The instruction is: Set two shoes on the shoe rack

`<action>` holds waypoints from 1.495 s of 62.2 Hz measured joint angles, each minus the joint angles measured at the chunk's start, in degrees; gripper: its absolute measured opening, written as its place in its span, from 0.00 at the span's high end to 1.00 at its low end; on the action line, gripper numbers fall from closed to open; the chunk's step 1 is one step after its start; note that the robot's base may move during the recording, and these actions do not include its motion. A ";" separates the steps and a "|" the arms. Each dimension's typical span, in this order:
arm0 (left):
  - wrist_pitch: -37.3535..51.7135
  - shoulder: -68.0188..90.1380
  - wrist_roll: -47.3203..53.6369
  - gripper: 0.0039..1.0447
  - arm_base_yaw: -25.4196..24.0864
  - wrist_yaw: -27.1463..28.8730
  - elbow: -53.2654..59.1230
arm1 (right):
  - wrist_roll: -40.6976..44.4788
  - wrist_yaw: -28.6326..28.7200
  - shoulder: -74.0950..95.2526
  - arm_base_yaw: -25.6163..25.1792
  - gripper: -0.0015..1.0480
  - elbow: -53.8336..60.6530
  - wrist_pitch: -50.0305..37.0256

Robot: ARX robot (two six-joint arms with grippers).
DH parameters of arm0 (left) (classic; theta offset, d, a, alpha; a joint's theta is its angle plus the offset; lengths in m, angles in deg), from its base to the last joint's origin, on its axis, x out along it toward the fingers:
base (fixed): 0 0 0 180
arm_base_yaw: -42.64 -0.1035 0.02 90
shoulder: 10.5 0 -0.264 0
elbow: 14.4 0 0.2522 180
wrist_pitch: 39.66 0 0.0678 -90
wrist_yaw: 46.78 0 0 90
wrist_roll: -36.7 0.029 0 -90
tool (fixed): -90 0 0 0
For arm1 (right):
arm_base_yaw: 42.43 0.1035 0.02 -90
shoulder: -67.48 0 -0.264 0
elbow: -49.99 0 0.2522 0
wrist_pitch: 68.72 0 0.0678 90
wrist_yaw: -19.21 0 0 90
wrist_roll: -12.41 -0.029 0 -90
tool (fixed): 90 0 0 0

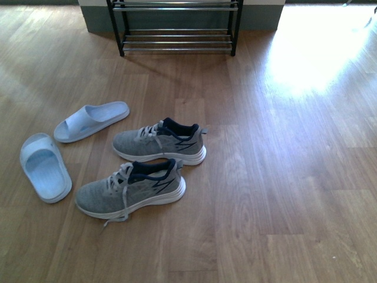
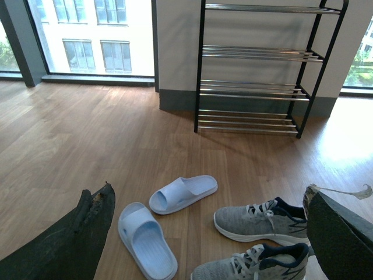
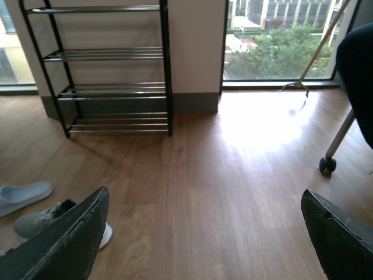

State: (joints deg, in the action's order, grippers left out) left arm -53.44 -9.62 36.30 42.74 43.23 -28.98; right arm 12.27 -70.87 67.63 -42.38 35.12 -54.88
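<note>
Both end effectors (image 2: 208, 188) (image 3: 204, 192) bear broad black fingers (image 2: 70, 245) (edges frayed).

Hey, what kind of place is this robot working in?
Looks like an indoor room, perhaps a flat or office: wooden plank floor, a shoe rack against the wall between large windows, and sneakers and slides lying loose on the floor.

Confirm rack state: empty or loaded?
Empty. Every tier of the shoe rack shows bare chrome rods; the grey sneakers and pale blue slides lie on the floor in front.
</note>
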 joint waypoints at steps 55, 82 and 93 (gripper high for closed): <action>0.00 0.00 -0.02 0.09 0.00 -0.02 0.00 | -0.02 -0.09 0.02 0.02 0.09 0.00 0.00; 19.76 35.54 -50.14 0.09 12.17 29.22 -2.82 | 0.00 0.00 0.07 0.02 0.09 0.00 0.00; 43.82 76.59 -77.99 0.09 10.01 19.63 -12.02 | -0.02 0.00 0.07 0.02 0.09 0.00 0.00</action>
State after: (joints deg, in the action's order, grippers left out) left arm -9.61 66.97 -41.69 52.75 62.86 -41.00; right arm 12.25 -70.87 67.69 -42.35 35.12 -54.88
